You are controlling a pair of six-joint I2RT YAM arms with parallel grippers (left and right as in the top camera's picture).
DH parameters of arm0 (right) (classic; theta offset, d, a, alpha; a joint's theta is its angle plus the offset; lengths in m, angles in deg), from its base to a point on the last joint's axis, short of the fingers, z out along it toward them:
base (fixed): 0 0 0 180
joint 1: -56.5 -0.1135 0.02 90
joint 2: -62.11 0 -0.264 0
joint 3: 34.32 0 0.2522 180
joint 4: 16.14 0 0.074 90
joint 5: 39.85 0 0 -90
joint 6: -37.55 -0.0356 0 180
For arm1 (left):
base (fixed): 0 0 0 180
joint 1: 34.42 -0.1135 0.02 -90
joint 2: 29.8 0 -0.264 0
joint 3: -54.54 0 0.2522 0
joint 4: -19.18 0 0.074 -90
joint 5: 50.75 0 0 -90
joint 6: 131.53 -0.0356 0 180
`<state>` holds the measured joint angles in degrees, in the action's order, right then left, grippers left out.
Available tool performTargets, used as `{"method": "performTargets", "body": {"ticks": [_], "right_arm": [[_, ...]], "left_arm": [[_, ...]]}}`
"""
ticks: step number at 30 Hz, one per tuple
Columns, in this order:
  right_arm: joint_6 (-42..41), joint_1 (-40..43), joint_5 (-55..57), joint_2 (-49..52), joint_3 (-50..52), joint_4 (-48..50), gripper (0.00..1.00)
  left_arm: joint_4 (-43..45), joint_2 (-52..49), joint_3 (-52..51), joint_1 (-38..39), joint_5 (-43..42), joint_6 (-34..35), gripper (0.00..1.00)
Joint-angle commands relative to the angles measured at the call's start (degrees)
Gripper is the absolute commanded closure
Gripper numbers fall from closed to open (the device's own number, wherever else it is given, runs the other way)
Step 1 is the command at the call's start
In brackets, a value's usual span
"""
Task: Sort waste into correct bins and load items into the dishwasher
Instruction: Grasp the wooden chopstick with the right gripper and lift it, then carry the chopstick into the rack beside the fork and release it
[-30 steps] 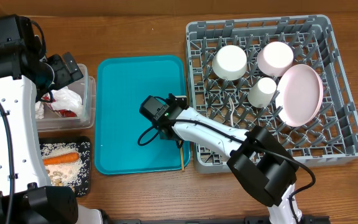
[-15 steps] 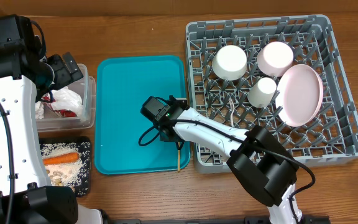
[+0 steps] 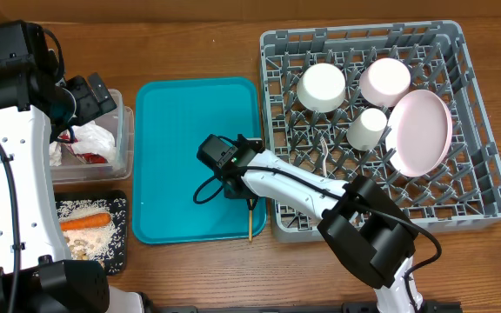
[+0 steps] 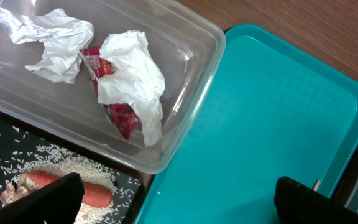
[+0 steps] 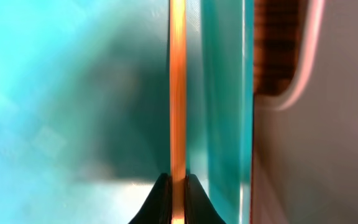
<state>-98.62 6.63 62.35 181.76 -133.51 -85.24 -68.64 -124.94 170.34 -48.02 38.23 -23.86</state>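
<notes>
- My right gripper (image 5: 178, 186) is pinched tight on the thin wooden chopstick (image 5: 178, 87). In the wrist view the two dark fingertips (image 5: 157, 200) meet on either side of the stick.
- From overhead, the chopstick runs near-to-far along the right edge of the teal tray (image 3: 172, 130). It sits at the tray's near right corner, with its near end reaching the near rim.
- The grey dish rack (image 3: 459, 187) sits just right of that spot. Its left wall stands close beside the stick, and the tray's raised rim runs between them.
- The rack holds a white bowl (image 3: 322, 87) and a pink bowl (image 3: 384, 80) on the far side. A small white cup (image 3: 370, 129) is nearer to me, and a pink plate (image 3: 420, 132) stands on edge just right of the cup.
- My left gripper (image 4: 179, 186) is spread wide with nothing in it. It hangs over the right side of the clear tub (image 4: 197, 93), well apart from the right arm.
- The tub holds a crumpled white napkin (image 4: 132, 68) and a red wrapper (image 4: 120, 115).
- The black tray (image 3: 120, 202), on the near side of the tub, carries an orange carrot stick (image 3: 83, 223) lying on loose white rice (image 3: 103, 245).
</notes>
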Motion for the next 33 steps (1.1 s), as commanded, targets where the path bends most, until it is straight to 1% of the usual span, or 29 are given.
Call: {"method": "performTargets", "body": {"ticks": [1, 8, 16, 20, 25, 29, 33], "right_arm": [[1.2, 0.3, -0.3, -0.7, -4.2, -2.7, 0.96], [1.5, 0.3, -0.5, -4.8, -7.5, -4.3, 0.96], [8.4, 2.2, -0.5, -13.6, -8.1, -4.7, 0.96], [11.6, 5.8, -0.5, -17.9, -8.1, -6.4, 0.96], [15.2, 12.7, -0.3, -22.2, -8.1, -9.9, 0.96], [18.9, 19.0, -0.3, -22.8, -8.1, -13.6, 0.96], [21.3, 23.3, -0.3, -22.8, -8.0, -16.0, 0.96]], "left_arm": [[0.1, 0.7, 1.3, 0.1, 0.0, 0.6, 0.00], [0.1, 0.7, 1.3, 0.1, 0.0, 0.6, 0.00], [0.1, 0.7, 1.3, 0.1, 0.0, 0.6, 0.00], [0.1, 0.7, 1.3, 0.1, 0.0, 0.6, 0.00], [0.1, 0.7, 1.3, 0.1, 0.0, 0.6, 0.00], [0.1, 0.7, 1.3, 0.1, 0.0, 0.6, 0.00], [0.1, 0.7, 1.3, 0.1, 0.0, 0.6, 0.00]]}}
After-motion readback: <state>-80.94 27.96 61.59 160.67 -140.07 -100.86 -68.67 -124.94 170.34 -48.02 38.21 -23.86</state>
